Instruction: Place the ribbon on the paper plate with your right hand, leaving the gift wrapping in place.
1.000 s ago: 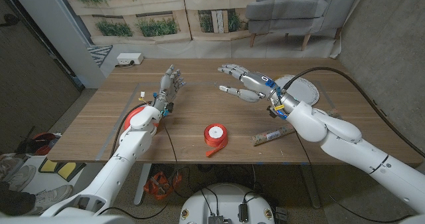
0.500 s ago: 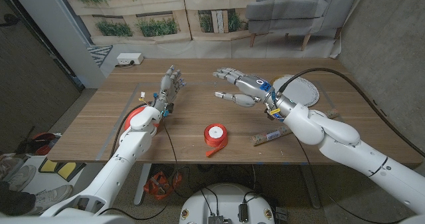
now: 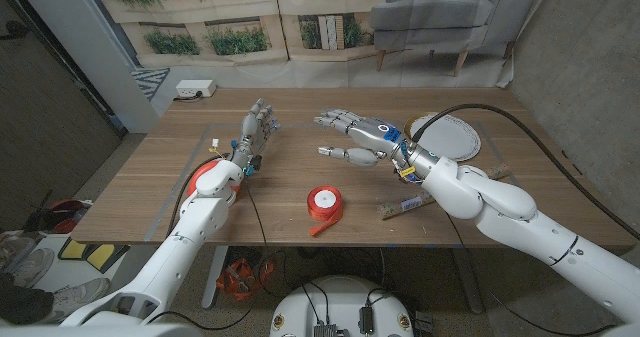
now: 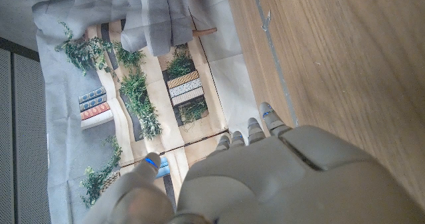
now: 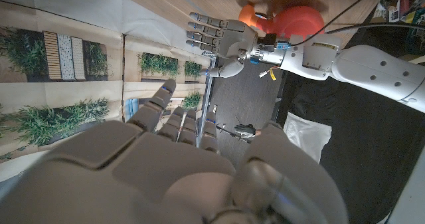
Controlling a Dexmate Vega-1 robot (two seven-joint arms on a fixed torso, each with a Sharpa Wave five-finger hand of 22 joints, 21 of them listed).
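The red spool of ribbon (image 3: pixel 323 202) lies near the table's front edge, flat, hole upward. The right robot hand (image 3: pixel 362 137), fingers apart and empty, hovers beyond it toward the table's middle, nearer than the left robot hand (image 3: pixel 256 129).

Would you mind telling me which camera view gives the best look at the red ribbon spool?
The head view: the ribbon lies whole and unobstructed on the table, near its front edge, white core and loose tail visible. The right wrist view gives at most a blurred red shape, too unclear to identify. The left wrist view offers only the backdrop, the hand itself and bare tabletop.
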